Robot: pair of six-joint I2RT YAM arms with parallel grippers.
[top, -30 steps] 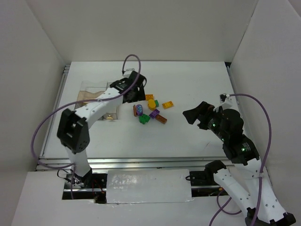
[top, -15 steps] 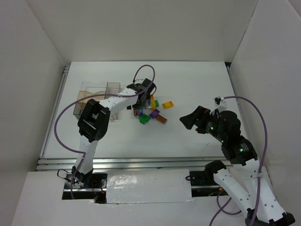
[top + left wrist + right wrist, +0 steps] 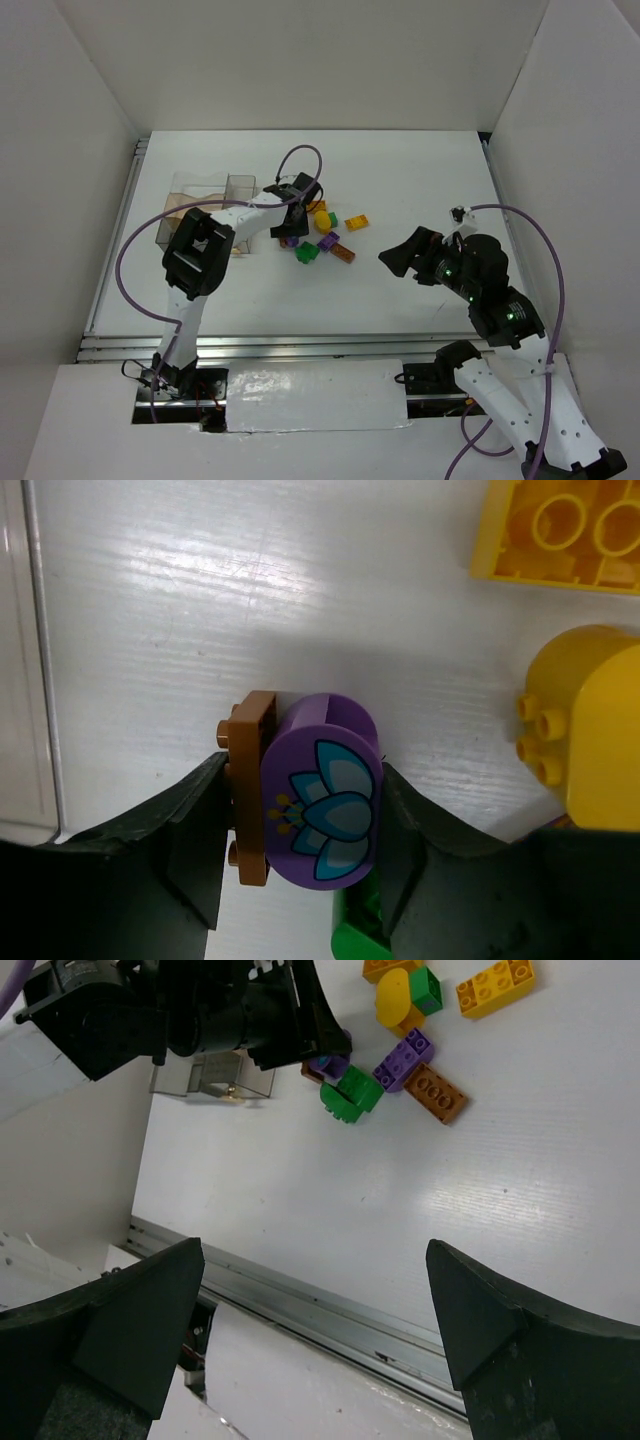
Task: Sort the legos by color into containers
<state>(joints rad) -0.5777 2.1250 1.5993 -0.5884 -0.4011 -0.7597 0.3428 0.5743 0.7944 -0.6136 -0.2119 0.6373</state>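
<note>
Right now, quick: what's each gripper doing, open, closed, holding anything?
Left gripper: jaws closed on the purple flower brick, against both its sides.
Right gripper: jaws wide open, empty.

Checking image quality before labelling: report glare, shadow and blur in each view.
Left wrist: purple flower brick sharp, streaky glare on the table, soft shadow around the brick. Right wrist: its fingers dark and blurred in the bottom corners, a bright patch on the table. Top external: even light, faint shadows, legos small but clear.
</note>
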